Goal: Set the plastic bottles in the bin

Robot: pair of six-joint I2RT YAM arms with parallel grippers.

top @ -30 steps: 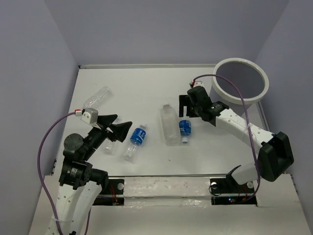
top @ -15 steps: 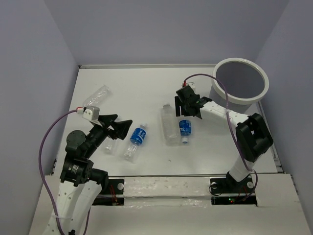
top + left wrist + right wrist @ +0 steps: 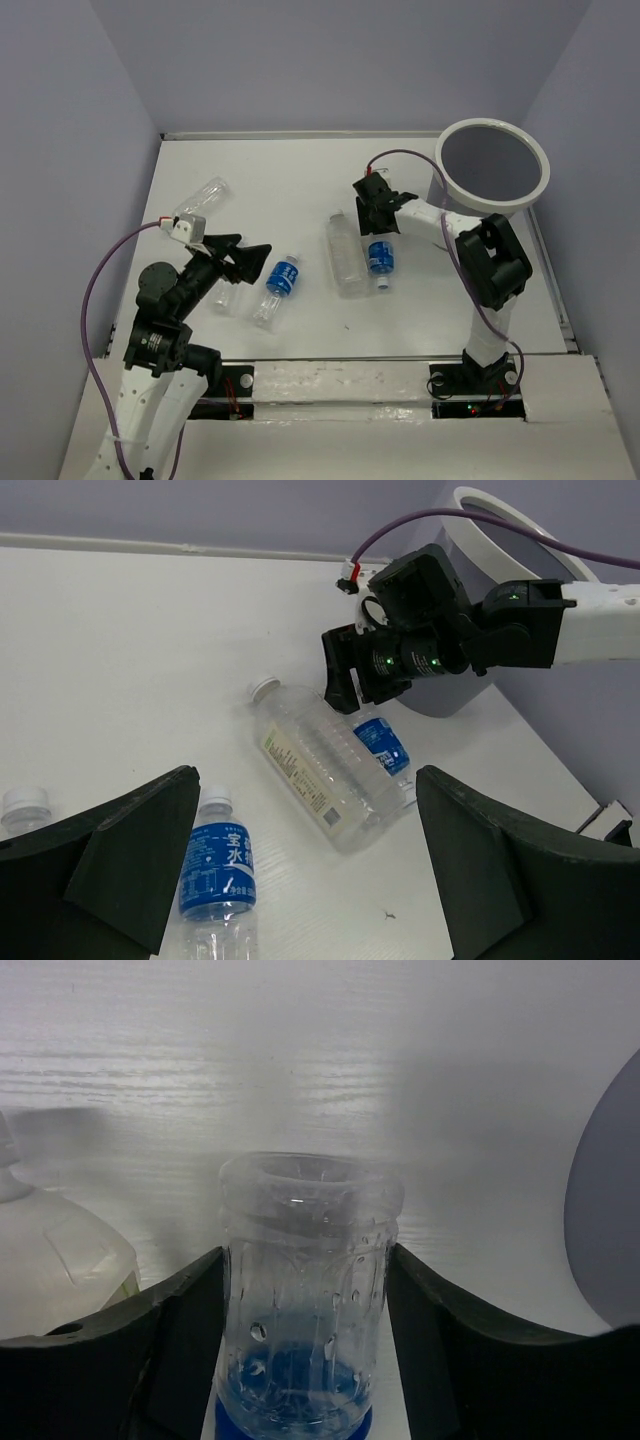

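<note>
Several clear plastic bottles lie on the white table. My right gripper [image 3: 375,222] [image 3: 305,1345] is shut on a blue-labelled bottle [image 3: 379,258] [image 3: 305,1280], its black fingers [image 3: 180,1340] pressed against both sides. Just to the left lies a wider bottle [image 3: 346,255] [image 3: 325,765] [image 3: 50,1260]. Another blue-labelled bottle [image 3: 277,288] [image 3: 222,865] lies just ahead of my open left gripper [image 3: 240,262] [image 3: 310,865], which holds nothing. A clear bottle [image 3: 225,298] sits beside that gripper's left finger, and one more [image 3: 200,200] lies at the far left. The bin [image 3: 455,190] [image 3: 520,520] stands at the back right.
Lavender walls close the table in at the back and on both sides. The right arm's purple cable [image 3: 405,156] loops up beside the bin's rim. A small dark speck [image 3: 388,914] marks the table near the front.
The right gripper has moved left from beside the bin onto the blue-labelled bottle and closed its jaws on it. The left arm and the other bottles have stayed put.
</note>
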